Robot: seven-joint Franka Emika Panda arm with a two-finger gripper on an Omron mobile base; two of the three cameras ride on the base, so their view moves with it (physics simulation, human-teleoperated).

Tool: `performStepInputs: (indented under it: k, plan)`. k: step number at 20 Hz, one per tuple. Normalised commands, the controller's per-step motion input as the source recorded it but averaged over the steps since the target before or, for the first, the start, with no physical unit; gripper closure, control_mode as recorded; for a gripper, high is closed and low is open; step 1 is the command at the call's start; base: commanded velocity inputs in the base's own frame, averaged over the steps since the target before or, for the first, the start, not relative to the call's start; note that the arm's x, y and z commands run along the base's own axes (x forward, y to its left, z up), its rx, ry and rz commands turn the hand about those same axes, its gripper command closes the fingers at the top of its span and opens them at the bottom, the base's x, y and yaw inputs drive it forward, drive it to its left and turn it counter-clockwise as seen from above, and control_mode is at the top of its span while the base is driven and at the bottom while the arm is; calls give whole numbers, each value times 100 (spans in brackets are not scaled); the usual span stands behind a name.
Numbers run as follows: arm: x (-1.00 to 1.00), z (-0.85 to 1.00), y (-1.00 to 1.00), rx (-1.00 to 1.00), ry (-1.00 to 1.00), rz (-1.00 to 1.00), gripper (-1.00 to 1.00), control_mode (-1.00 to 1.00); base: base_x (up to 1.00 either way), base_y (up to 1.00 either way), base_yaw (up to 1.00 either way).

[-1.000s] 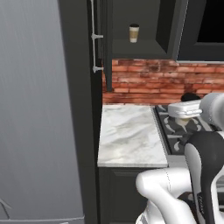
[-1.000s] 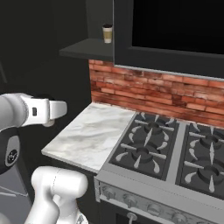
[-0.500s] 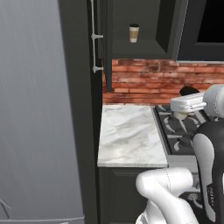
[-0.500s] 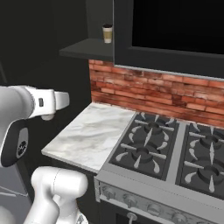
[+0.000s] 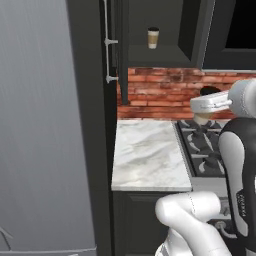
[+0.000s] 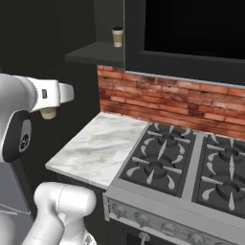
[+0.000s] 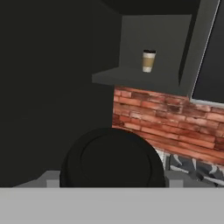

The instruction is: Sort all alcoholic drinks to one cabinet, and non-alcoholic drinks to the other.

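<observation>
Holding a paper coffee cup (image 7: 113,158), the gripper (image 6: 48,113) has its jaws set wide around the cup's body; in the hand view I see the round dark brown lid directly between the finger tips, and in the right base view the tan cup base (image 6: 48,113) projects below the white hand. I count two cups: the held one, raised above the counter, and a second paper coffee cup (image 5: 153,38) standing upright on the dark cabinet shelf (image 7: 135,78) above the counter. Both are tan, tapered cylinders with dark lids. Below the shelf I see one red brick backsplash (image 6: 158,98), rough and mottled; one white marble countertop (image 5: 147,155), smooth and veined; and one gas stove (image 6: 191,165) with dark grates beside it.
</observation>
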Motion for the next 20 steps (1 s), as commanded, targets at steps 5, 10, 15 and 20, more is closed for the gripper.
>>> performStepInputs:
  k: [5,10,15,20]
  plan:
    - [6,22,3,0,-1,0,100,-100,0,0,0]
    - [11,13,0,0,-4,0,100,-100,0,0,0]
    - [20,14,0,0,-7,0,100,-100,0,0,0]
    - [25,21,0,0,-4,0,100,-100,0,0,0]
